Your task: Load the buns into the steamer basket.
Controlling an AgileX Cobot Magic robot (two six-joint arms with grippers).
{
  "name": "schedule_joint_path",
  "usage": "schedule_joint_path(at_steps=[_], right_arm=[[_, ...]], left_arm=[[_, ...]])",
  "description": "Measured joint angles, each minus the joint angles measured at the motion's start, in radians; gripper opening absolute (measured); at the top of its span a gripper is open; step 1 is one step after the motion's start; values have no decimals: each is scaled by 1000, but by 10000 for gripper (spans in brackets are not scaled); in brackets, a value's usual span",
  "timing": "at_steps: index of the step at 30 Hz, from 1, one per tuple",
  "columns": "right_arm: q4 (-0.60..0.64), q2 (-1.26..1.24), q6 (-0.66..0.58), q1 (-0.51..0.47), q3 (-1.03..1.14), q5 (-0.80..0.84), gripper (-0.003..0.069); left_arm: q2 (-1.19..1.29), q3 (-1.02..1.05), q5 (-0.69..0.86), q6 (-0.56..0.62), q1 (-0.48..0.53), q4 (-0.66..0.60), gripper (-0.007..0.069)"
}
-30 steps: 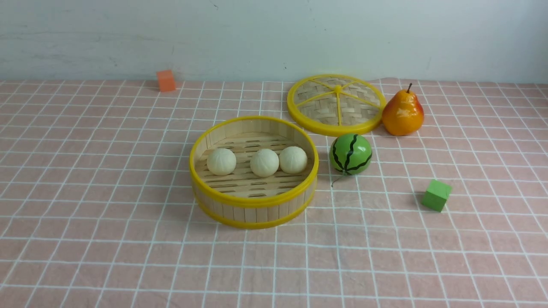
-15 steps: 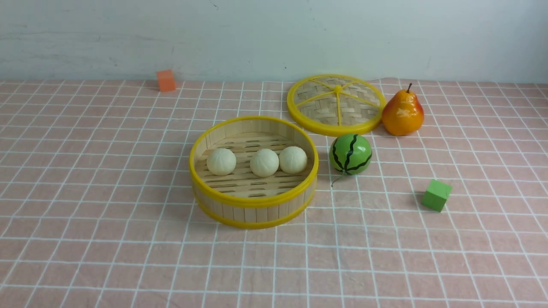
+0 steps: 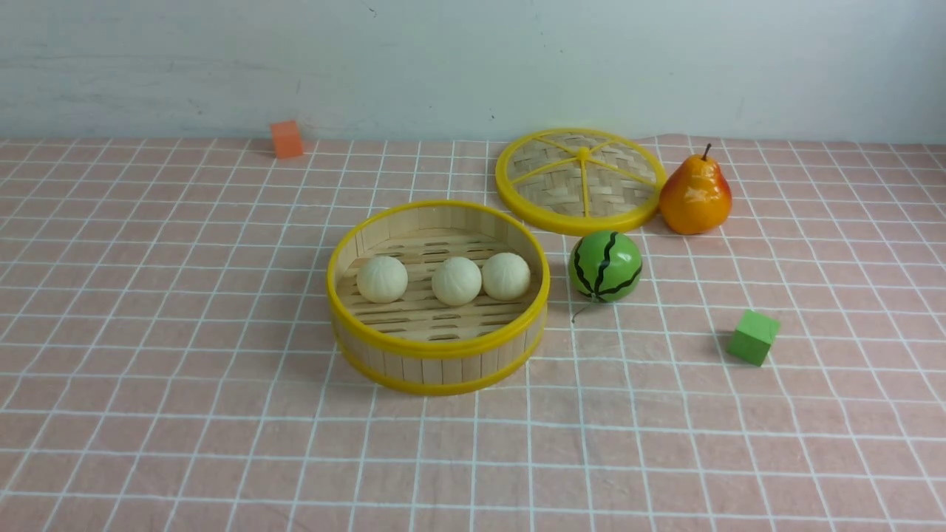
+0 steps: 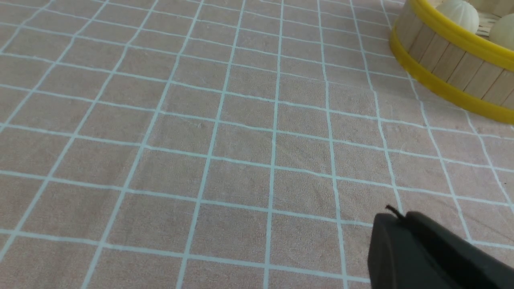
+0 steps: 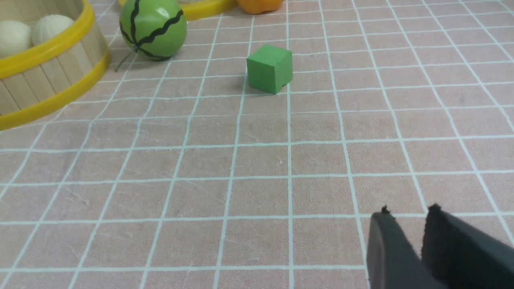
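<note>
Three cream-white buns lie in a row inside the steamer basket, which stands mid-table. Neither arm shows in the front view. In the left wrist view my left gripper is shut with nothing in it, low over bare cloth, well short of the basket. In the right wrist view my right gripper is open by a narrow gap and holds nothing. It hangs over the cloth, well short of the green cube, with the basket farther off.
A woven yellow-rimmed lid lies behind the basket, with a pear to its right. A toy watermelon sits right beside the basket. The green cube is at the right, and an orange cube sits by the back wall.
</note>
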Motion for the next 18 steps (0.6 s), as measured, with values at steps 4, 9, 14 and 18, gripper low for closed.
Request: schedule_joint_path(at_steps=[4,9,14,18], right_arm=[[0,0,0,0,0,0,148],[0,0,0,0,0,0,155],[0,0,0,0,0,0,162],[0,0,0,0,0,0,169]], left_arm=[[0,0,0,0,0,0,17],[0,0,0,0,0,0,20],[0,0,0,0,0,0,27],[0,0,0,0,0,0,29]])
